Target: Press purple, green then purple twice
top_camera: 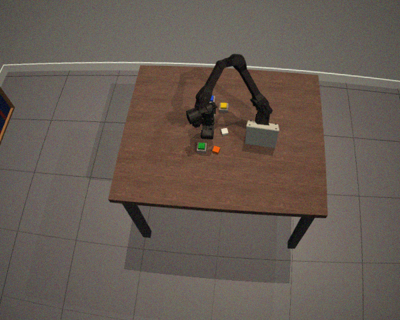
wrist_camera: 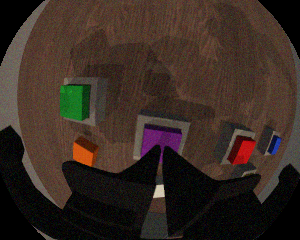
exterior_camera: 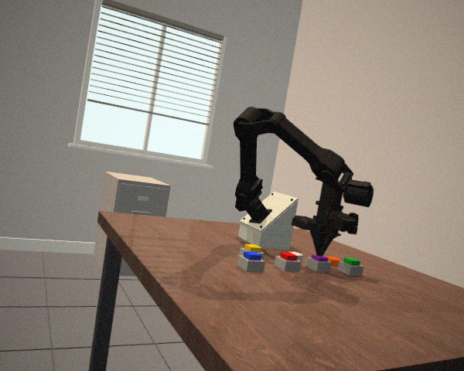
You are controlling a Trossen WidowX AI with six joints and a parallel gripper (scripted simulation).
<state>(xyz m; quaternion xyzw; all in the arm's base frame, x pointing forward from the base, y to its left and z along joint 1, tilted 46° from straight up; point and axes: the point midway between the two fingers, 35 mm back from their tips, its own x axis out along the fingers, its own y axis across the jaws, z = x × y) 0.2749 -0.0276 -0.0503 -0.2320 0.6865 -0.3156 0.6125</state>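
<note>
On the brown table (exterior_camera: 344,319), near its middle, the black arm (exterior_camera: 296,144) bends down from its grey base box (exterior_camera: 274,223) and points its gripper (exterior_camera: 321,252) straight down at the purple button (exterior_camera: 319,257). The fingers are pressed together into a single point with nothing between them, and in the exterior view that point sits at the button's top face; whether it actually touches cannot be told. From the wrist camera the purple button (wrist_camera: 161,142) lies right ahead of the joined tips (wrist_camera: 161,160), inside its grey frame. The green button (exterior_camera: 351,261) stands just to the right of it in the exterior view, apart from the gripper, and a small orange block (exterior_camera: 333,260) lies between the two, slightly behind. To the left of the purple one is the red button (exterior_camera: 288,256), with a white block (top_camera: 224,131) close by it, and further left the blue button (exterior_camera: 252,255) and the yellow button (exterior_camera: 253,247) stand together. In the top view the arm covers the purple button, while the green button (top_camera: 201,146) and the orange block (top_camera: 216,149) show in the open beside the gripper (top_camera: 207,133).
</note>
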